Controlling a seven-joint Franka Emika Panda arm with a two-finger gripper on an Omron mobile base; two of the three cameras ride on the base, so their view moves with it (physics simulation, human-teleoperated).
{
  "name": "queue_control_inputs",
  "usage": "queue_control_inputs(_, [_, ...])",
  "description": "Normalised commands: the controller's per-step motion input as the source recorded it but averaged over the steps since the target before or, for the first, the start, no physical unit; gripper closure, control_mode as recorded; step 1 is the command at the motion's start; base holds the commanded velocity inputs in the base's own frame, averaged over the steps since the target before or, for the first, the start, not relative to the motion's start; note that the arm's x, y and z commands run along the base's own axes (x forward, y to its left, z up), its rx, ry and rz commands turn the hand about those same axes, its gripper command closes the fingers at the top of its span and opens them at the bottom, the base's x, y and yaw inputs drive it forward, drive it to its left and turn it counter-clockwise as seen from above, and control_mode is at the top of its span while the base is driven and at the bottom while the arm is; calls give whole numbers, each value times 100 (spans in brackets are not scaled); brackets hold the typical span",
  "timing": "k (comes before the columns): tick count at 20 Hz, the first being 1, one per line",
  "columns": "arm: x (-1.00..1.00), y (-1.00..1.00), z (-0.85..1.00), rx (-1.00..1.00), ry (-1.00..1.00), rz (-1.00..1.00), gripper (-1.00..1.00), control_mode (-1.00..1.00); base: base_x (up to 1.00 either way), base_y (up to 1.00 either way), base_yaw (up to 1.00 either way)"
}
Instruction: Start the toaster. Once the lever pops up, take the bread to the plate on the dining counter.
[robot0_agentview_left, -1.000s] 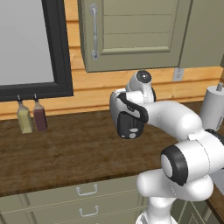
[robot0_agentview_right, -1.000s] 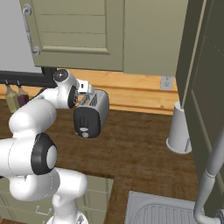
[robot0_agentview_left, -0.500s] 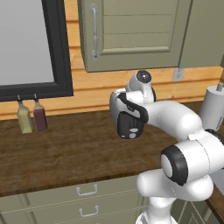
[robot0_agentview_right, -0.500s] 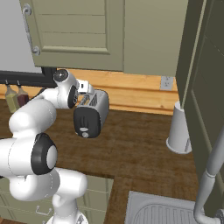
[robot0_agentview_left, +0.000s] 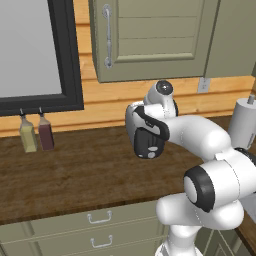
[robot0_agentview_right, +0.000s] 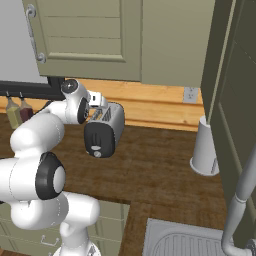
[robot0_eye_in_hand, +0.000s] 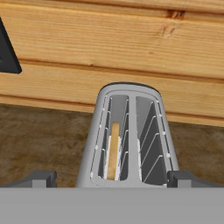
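Note:
The shiny silver toaster (robot0_agentview_left: 142, 135) (robot0_agentview_right: 107, 127) stands on the dark wood counter (robot0_agentview_left: 75, 175) near the plank wall, its black end panel (robot0_agentview_right: 98, 140) with a pale round knob facing the robot. I cannot make out the lever on that panel. In the hand view I look down into the toaster (robot0_eye_in_hand: 131, 140). A tan slice of bread (robot0_eye_in_hand: 114, 151) sits low in its left slot, and the right slot is empty. My gripper (robot0_eye_in_hand: 113, 179) hovers just above the toaster's near end, open wide, one fingertip (robot0_eye_in_hand: 41, 178) on each side, holding nothing. The plate and dining counter are out of view.
Two bottles (robot0_agentview_left: 28, 136) (robot0_agentview_left: 46, 134) stand at the wall to the left under a black-framed window. A white paper towel roll (robot0_agentview_left: 245, 122) (robot0_agentview_right: 204, 147) stands to the right. A sink (robot0_agentview_right: 190, 242) and faucet (robot0_agentview_right: 242, 195) lie at the near right. Green-grey cabinets (robot0_agentview_left: 150, 40) hang overhead.

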Motion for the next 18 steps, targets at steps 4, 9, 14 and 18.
queue_control_inputs(4, [0, 0, 0, 0, 0, 0, -100, -100, 0, 0, 0])
queue_control_inputs(9, [0, 0, 0, 0, 0, 0, -100, -100, 0, 0, 0])
queue_control_inputs(14, [0, 0, 0, 0, 0, 0, -100, -100, 0, 0, 0])
queue_control_inputs(18, [0, 0, 0, 0, 0, 0, -100, -100, 0, 0, 0])
